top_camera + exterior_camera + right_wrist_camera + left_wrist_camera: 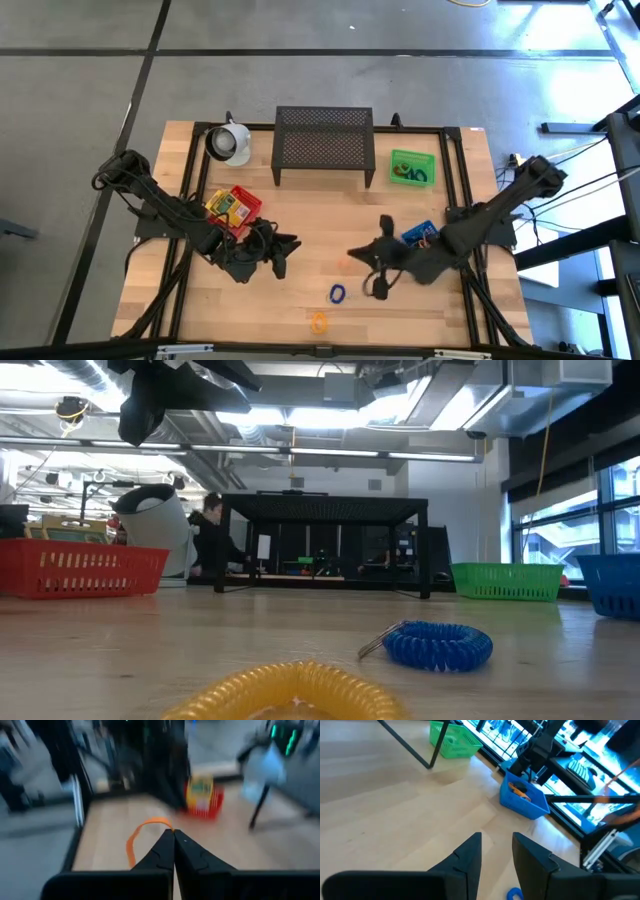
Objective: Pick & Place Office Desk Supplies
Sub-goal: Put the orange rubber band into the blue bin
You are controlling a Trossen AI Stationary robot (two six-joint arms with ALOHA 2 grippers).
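Observation:
My right gripper (352, 256) is above the table's middle, shut on a thin orange loop (139, 834). My left gripper (290, 244) hovers open beside the red bin (236, 208), which holds yellow printed packets (226, 208); in the left wrist view its fingers (496, 851) stand apart over bare wood. A blue coiled loop (337, 293) and a yellow-orange coiled loop (318, 321) lie flat on the table near its near edge, and both show close up in the low view (437, 645) (290, 695). My right gripper pinches the orange loop between its two fingertips, at one spot on the band (169, 825). The rest of the loop arcs out to one side of the fingers and curves back below them. No part of it shows in the low view at table height.
A green bin (412, 167) holding small items stands at the far right, and a blue bin (420, 235) sits by the right arm. A black mesh shelf (323, 140) and a white mug (228, 142) stand along the far edge. Bare wood lies between the two grippers.

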